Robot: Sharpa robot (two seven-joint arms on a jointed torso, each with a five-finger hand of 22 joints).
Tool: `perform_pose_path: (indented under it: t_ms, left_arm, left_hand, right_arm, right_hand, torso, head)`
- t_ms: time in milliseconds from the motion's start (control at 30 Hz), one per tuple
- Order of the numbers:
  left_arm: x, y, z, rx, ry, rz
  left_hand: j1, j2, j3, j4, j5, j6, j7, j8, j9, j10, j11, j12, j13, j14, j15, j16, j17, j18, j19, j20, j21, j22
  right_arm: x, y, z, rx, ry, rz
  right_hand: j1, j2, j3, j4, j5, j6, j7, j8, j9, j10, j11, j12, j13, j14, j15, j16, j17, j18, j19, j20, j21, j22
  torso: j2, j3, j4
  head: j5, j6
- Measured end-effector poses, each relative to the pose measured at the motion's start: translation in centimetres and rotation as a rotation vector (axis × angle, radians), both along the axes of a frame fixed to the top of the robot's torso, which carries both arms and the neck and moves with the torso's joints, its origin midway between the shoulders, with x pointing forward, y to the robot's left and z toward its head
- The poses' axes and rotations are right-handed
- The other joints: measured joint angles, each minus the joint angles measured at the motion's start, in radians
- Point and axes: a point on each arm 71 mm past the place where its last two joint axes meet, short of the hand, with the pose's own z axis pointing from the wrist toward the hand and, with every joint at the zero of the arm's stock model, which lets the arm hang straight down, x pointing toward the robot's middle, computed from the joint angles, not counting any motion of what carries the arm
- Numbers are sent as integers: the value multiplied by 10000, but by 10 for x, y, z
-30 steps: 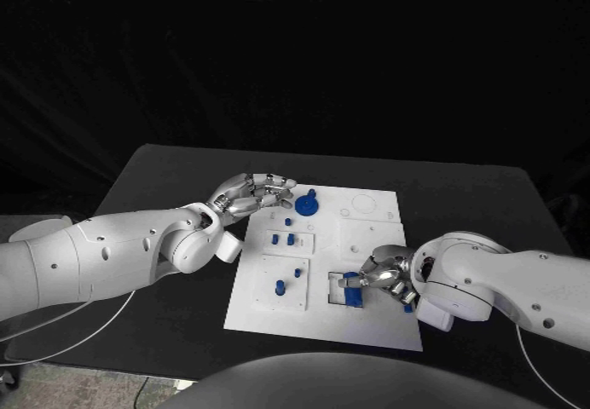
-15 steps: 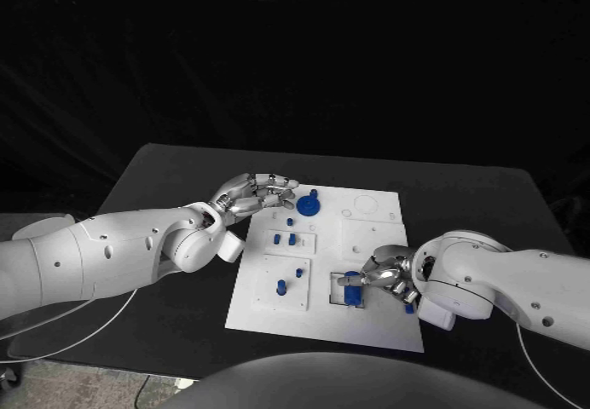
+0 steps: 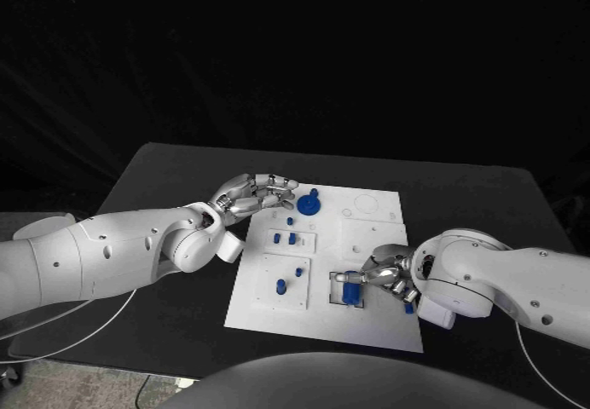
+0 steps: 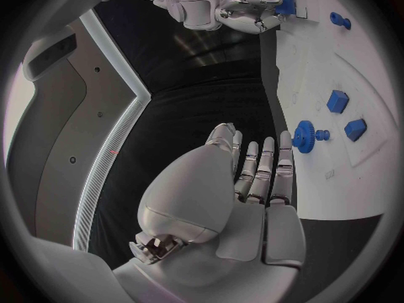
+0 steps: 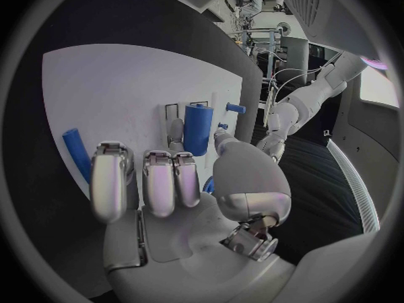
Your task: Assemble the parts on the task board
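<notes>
The right hand (image 3: 387, 274) is pinching a blue cylinder (image 3: 353, 290) into the recess near the task board's (image 3: 381, 328) near edge — seemingly unseated. Several parts are standing placed; the left hand (image 3: 255, 197) is hovering open-fingered at the far left corner — gear (image 3: 306, 204) beside it.

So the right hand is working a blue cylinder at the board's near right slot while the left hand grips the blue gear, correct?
Not quite. The left hand holds nothing: in the left wrist view its fingers lie flat beside the blue gear, apart from it. The rest stands: the right hand is on the blue cylinder at the near right slot of the board.
</notes>
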Motion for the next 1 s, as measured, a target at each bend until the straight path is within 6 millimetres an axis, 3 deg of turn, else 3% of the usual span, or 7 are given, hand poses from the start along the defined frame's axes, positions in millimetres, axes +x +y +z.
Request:
perform_pose_path:
  t_ms: [400,600,1000]
  left_arm:
    - [1,-1,-1,4,28,-34]
    - [1,-1,-1,13,45,-46]
    - [1,-1,-2,35,102,-73]
  left_hand:
    - [0,0,0,0,0,0,0,0,-11,0,-1,0,1,0,0,0,0,0,0,0,0,0]
    - [0,0,0,0,0,0,0,0,-10,0,-1,0,1,0,0,0,0,0,0,0,0,0]
    - [0,0,28,28,0,0,0,0,-9,0,-1,0,-10,0,0,39,1,0,0,0,0,0]
  right_arm:
    - [0,1,0,18,-5,16]
    - [-1,2,1,56,-1,25]
    - [-4,4,3,177,-32,-27]
  right_hand:
    - [-41,-37,-175,39,-211,-57,-31,-25,23,0,0,0,-1,0,-1,0,0,0,0,0,0,-1]
    - [-158,80,-257,65,-211,-82,-23,-10,66,0,0,0,-1,0,-1,0,-1,-1,0,-1,0,-2]
    - [-90,147,-393,-17,-211,38,-100,485,421,0,0,0,-2,1,-1,0,-1,0,0,0,0,6]
  torso:
    - [9,2,3]
    - [5,-4,9]
    - [5,-5,12]
  head:
    - [28,0]
    - [22,0]
    - [84,0]
